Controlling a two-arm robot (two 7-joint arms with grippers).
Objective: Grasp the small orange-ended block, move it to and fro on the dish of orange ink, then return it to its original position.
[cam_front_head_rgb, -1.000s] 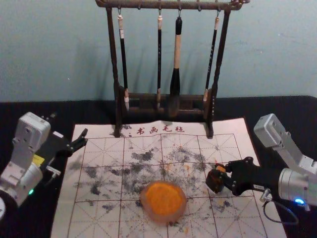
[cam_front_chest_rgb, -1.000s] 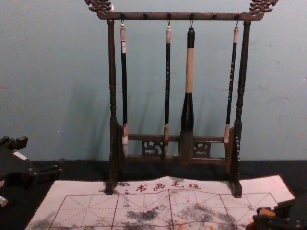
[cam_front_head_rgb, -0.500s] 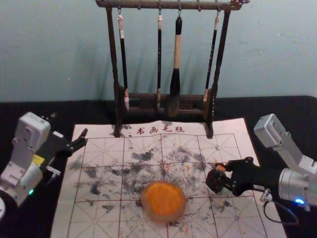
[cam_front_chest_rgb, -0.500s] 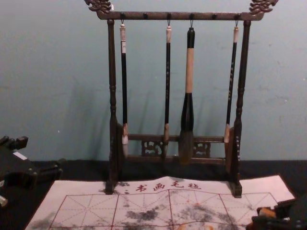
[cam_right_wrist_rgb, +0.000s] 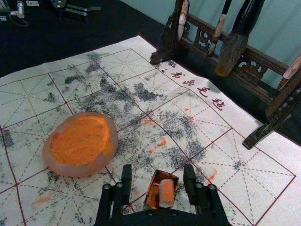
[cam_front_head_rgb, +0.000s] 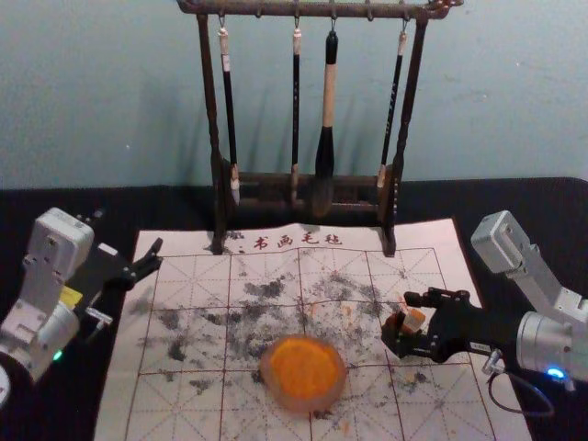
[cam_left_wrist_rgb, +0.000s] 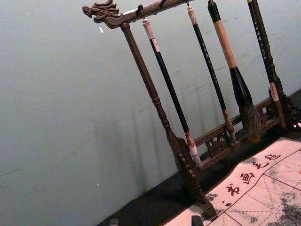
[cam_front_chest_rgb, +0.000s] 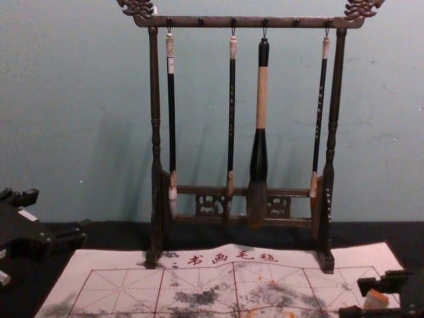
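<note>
Dish of orange ink, orange-ended block in small dark box, right gripper wide around them, left gripper wide, at left

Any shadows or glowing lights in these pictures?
Chest and left wrist views: soft shadows on the wall behind the brushes; head view: a blue light glowing on the right arm, behind its gripper, and a green one on the left arm.

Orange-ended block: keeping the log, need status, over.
Right gripper open, block between fingers. Left gripper open, left edge of mat. Small box around block, possible snag.
</note>
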